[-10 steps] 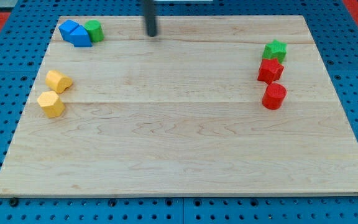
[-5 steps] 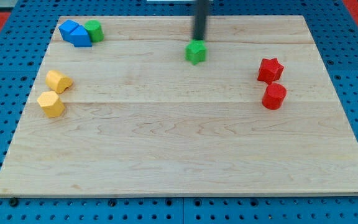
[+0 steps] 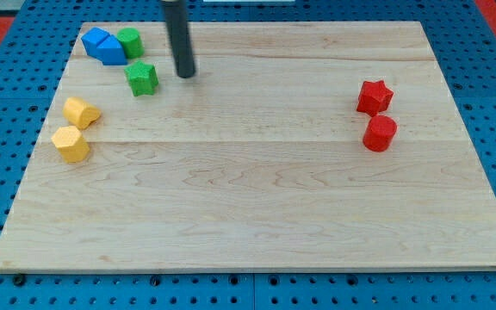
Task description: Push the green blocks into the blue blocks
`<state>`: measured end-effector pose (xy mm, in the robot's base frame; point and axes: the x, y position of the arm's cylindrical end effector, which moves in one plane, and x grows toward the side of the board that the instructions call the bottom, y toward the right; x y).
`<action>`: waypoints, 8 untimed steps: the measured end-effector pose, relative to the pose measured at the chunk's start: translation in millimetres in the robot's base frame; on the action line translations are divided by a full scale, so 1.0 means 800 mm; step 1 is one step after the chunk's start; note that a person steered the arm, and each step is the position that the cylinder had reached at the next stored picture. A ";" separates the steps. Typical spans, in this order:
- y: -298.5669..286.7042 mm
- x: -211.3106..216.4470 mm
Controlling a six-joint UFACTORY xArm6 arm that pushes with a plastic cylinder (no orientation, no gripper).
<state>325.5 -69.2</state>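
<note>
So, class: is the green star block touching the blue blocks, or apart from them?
Apart. The green star block sits below the blue blocks, bare board between them; my tip stands at its right.

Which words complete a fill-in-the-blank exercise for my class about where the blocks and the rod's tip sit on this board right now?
1. The green round block touches the ___ blocks.
2. My tip stands to the view's ___ of the green star block.
3. The two yellow blocks lie near the view's ___ edge.
4. The red star block sits above a red ___ block.

Missing words: blue; right; left; round
</note>
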 end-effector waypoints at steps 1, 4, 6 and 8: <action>-0.059 0.026; -0.152 0.002; 0.090 0.008; 0.249 -0.011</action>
